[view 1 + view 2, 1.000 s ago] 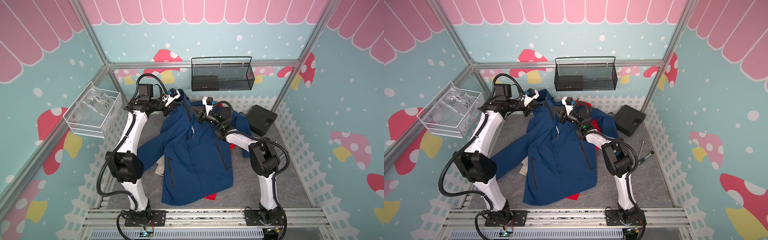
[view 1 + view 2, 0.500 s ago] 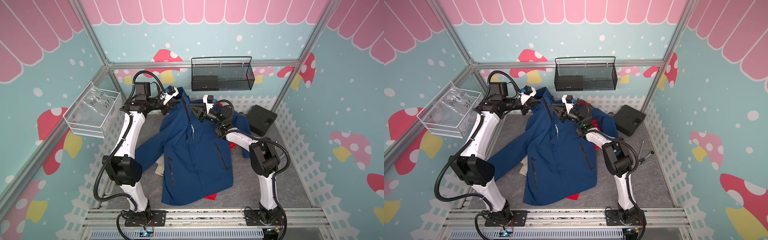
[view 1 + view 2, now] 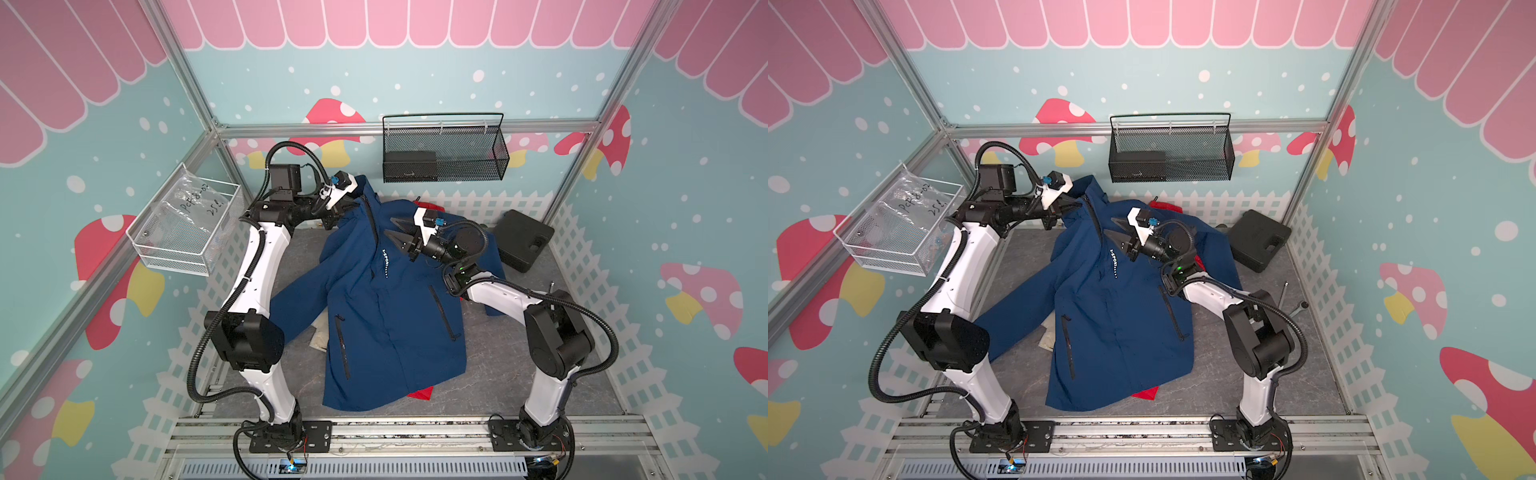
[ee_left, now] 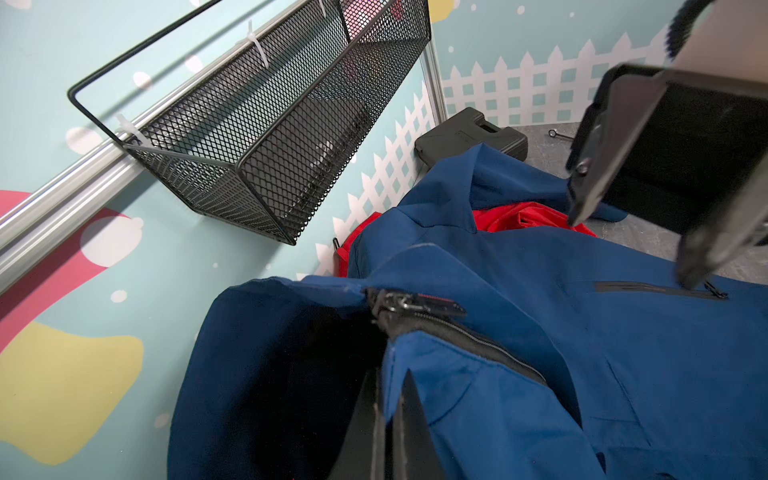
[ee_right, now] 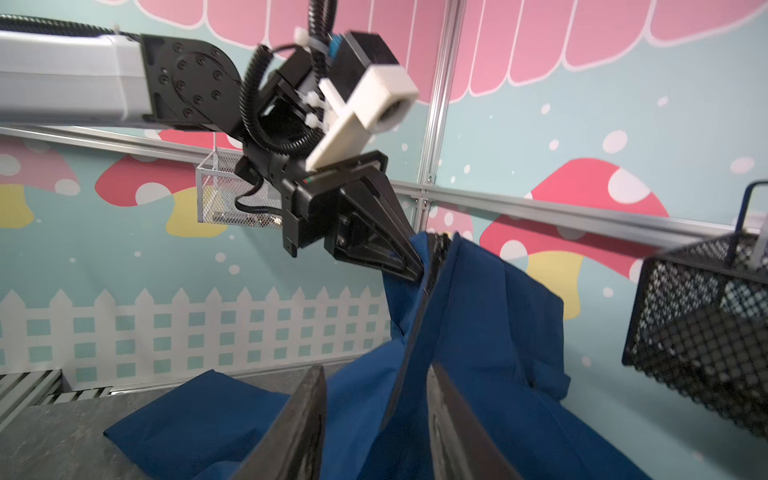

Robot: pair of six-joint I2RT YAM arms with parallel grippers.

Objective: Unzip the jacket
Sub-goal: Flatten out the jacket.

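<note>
Jacket: the blue jacket (image 3: 386, 324) lies front-up on the grey tabletop (image 3: 519, 374) between the two arms. Its hem is toward the arm bases and its collar is raised off the surface near the back wall.
Left pincer: the left pincer (image 3: 349, 206) is clamped on the collar edge, just beside the top of the zipper (image 4: 478, 343). In the left wrist view its fingers (image 4: 361, 424) are pressed together on blue fabric.
Right pincer: the right pincer (image 3: 390, 227) hovers over the chest with its jaws apart and nothing held. In the right wrist view the zipper line runs up between the two fingers.
Zipper: it is closed up to the collar, with the zipper pull (image 4: 409, 301) at the top.
Red garment: the red garment (image 3: 422, 392) peeks out under the hem and also behind the collar.
Black case: the black case (image 3: 523, 239) sits in the back right corner, near a sleeve.
Mesh basket: the black mesh basket (image 3: 444, 153) hangs on the back wall above the collar.
Wire basket: the white wire basket (image 3: 183, 232) hangs on the left wall.
</note>
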